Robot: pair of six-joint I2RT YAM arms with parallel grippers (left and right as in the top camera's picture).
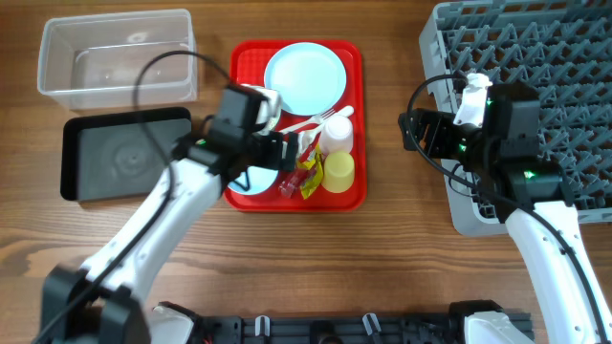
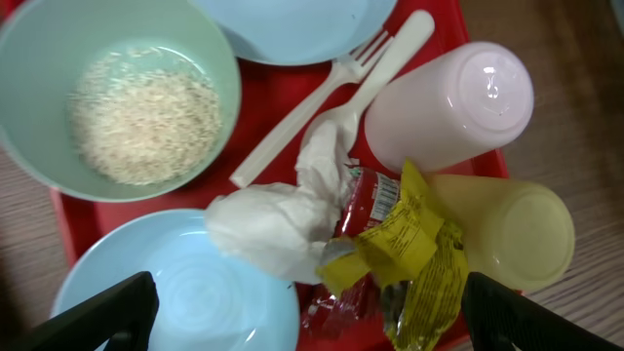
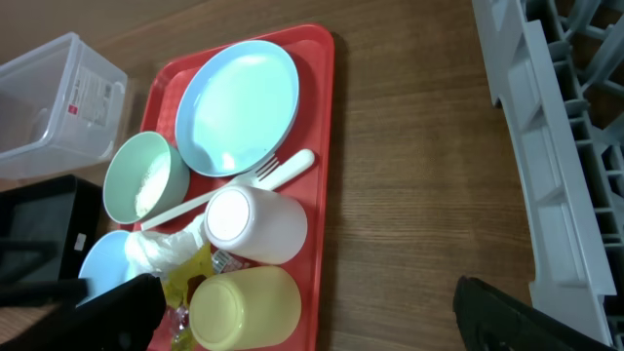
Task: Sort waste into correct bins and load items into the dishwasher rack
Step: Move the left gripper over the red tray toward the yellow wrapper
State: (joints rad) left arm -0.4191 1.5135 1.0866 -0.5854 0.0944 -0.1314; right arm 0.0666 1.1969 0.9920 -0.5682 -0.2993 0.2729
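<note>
Left gripper (image 2: 308, 302): fingers are held apart above tissue (image 2: 263, 229) and wrappers (image 2: 402, 239) | right gripper (image 3: 310, 310): fingers are held apart near rack (image 3: 556, 127).

The serving tray (image 1: 358, 96) is sitting in the middle of the counter (image 1: 382, 268). The tub (image 1: 115, 57) is lying at the far left, and the shallow tray (image 1: 124, 153) is lying just in front of it. The rack (image 1: 535, 57) is taking up the right side, well apart from the serving tray. On the serving tray, the plate (image 1: 304, 76) is resting at the back, with the fork (image 2: 297, 117) and spoon (image 2: 385, 68) lying side by side just in front of it. Along the left, the back bowl (image 2: 29, 58) is holding the grains (image 2: 146, 112), and the front bowl (image 2: 175, 292) is sitting before it. Along the right, the back cup (image 1: 337, 137) is standing behind the front cup (image 1: 339, 172). The tissue (image 2: 273, 229) is lying between the front bowl and the cups, touching the spoon. The wrappers (image 2: 400, 244) are lying against the tissue and the front cup.
</note>
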